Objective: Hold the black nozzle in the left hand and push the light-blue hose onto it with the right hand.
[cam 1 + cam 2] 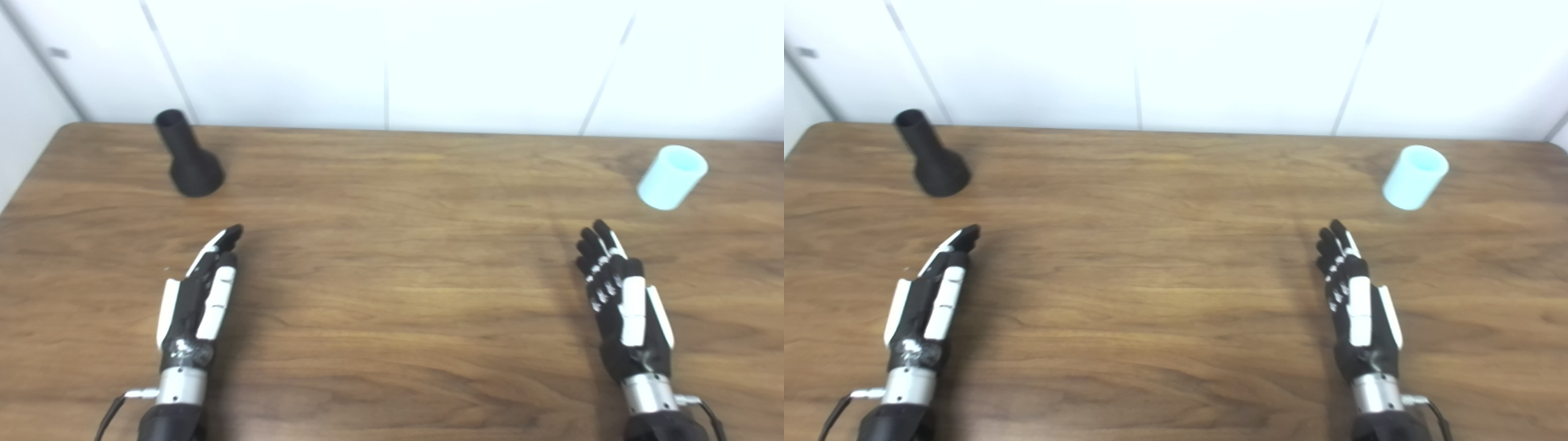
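Observation:
The black nozzle [190, 156] stands on its wide flared end at the far left of the wooden table, narrow tube up and leaning back. The light-blue hose piece [672, 177], a short hollow cylinder, stands tilted at the far right. My left hand [202, 297] is open and empty, fingers straight, low over the table in front of the nozzle and well short of it. My right hand [618, 300] is open and empty, fingers straight, in front of the hose and a little left of it. Nothing is hidden.
The wooden table [392, 257] has its far edge against a white panelled wall [392, 61]. Its left corner is rounded, with a white wall beside it.

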